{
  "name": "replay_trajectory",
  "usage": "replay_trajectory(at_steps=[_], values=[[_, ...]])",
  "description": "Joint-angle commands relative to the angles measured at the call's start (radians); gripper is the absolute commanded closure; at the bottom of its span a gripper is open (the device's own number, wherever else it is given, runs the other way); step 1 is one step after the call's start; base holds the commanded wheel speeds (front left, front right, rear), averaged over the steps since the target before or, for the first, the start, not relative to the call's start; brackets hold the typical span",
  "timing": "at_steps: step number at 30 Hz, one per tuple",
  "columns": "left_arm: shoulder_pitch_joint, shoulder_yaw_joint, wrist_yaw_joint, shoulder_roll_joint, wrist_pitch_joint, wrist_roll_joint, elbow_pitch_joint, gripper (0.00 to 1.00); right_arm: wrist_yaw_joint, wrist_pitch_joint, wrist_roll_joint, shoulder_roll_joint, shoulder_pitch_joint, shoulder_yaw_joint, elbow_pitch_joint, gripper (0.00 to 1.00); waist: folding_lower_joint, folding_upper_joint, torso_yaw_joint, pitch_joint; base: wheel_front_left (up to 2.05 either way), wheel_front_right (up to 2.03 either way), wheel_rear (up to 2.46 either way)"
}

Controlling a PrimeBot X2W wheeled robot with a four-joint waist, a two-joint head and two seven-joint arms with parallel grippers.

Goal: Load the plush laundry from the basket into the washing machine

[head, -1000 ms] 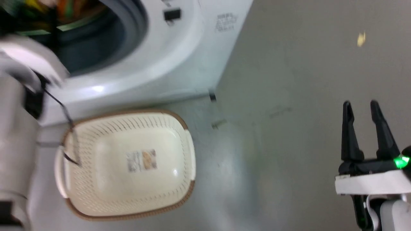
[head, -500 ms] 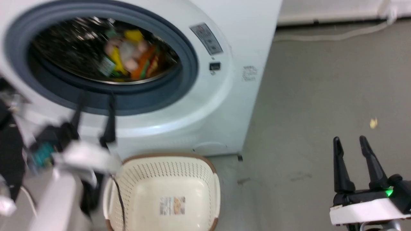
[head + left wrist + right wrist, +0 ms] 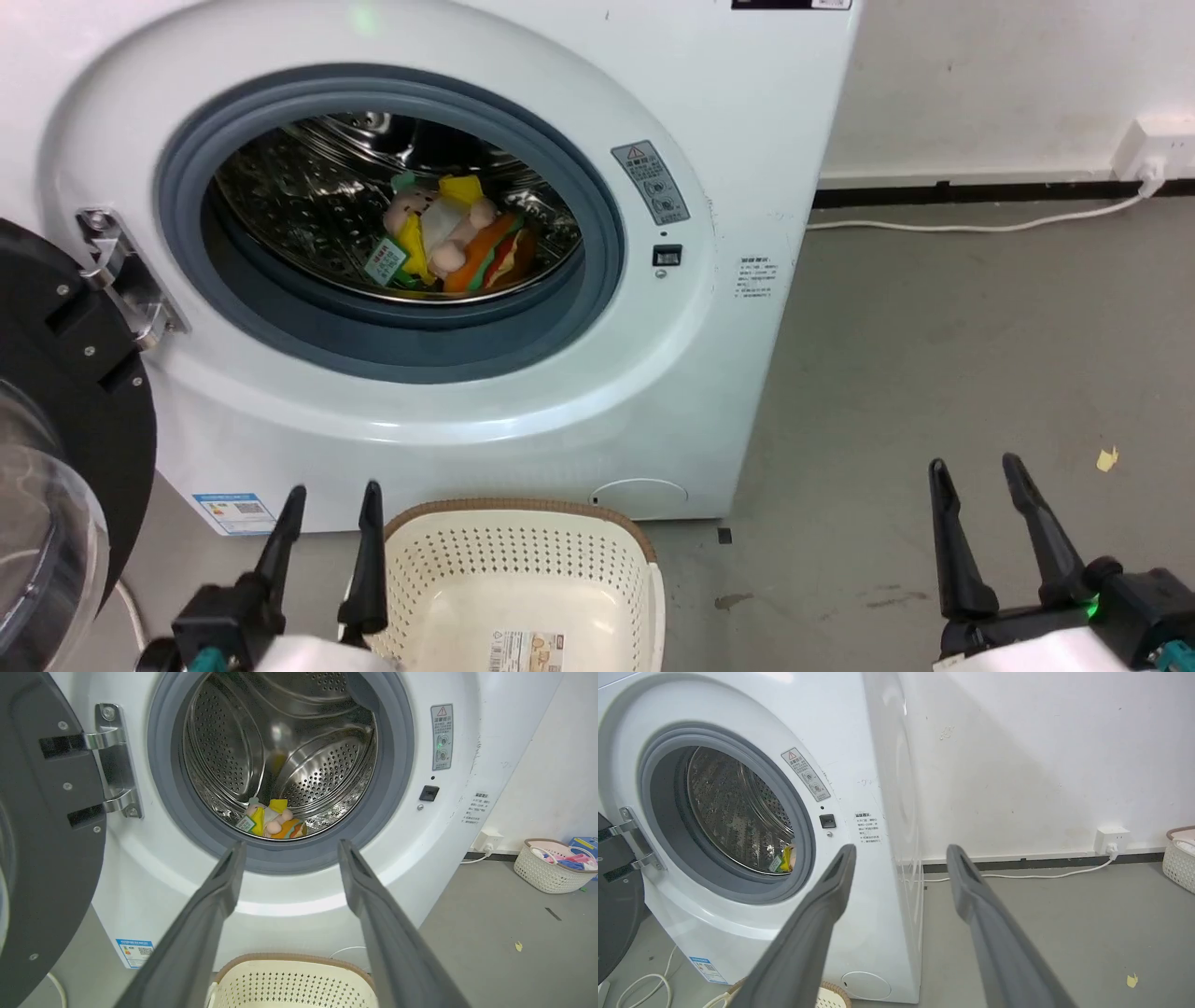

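Note:
The plush laundry (image 3: 453, 238), a pink pig joined to an orange hamburger with a green tag, lies on the steel drum floor inside the washing machine (image 3: 728, 140); it also shows as plush laundry (image 3: 273, 822) in the left wrist view. The cream basket (image 3: 523, 579) stands on the floor before the machine, holding nothing but its label sticker. My left gripper (image 3: 334, 499) is open, raised in front of the machine, nothing between its fingers. My right gripper (image 3: 976, 471) is open over bare floor at the lower right.
The black-framed door (image 3: 65, 420) hangs open at the left on its steel hinge (image 3: 121, 280). A white cable (image 3: 980, 224) runs along the wall to a socket. Another basket (image 3: 553, 865) with clothes stands far right by the wall. Grey floor stretches right of the machine.
The head camera has tilted up, bringing the whole porthole into view. My left gripper has drawn back from the porthole and up, with the plush left in the drum.

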Motion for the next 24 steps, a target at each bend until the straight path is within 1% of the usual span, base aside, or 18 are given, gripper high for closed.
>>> replay_trajectory(at_steps=[1,13,14,24], values=[[0.013,0.007,-0.001,-0.005,-0.005,0.010,-0.008,0.00,-0.001,-0.005,-0.001,0.000,0.016,0.002,0.003,0.00,0.0001,0.0000,0.003,-0.001,0.00,0.00,0.00],[0.039,0.069,-0.049,-0.067,-0.005,0.084,0.025,0.00,-0.001,-0.005,0.003,0.000,0.037,0.012,0.030,0.00,0.0001,0.0000,0.028,-0.024,0.00,0.00,0.00],[0.029,0.068,-0.047,-0.068,0.000,0.082,0.024,1.00,0.000,0.000,0.000,0.000,0.027,0.012,0.027,1.00,0.0001,0.0000,0.028,-0.024,0.00,0.00,0.00],[0.025,0.069,-0.045,-0.072,0.015,0.095,0.019,1.00,0.000,0.015,-0.011,0.000,0.021,0.011,0.027,1.00,0.0001,0.0000,0.024,-0.025,0.00,0.00,0.00]])
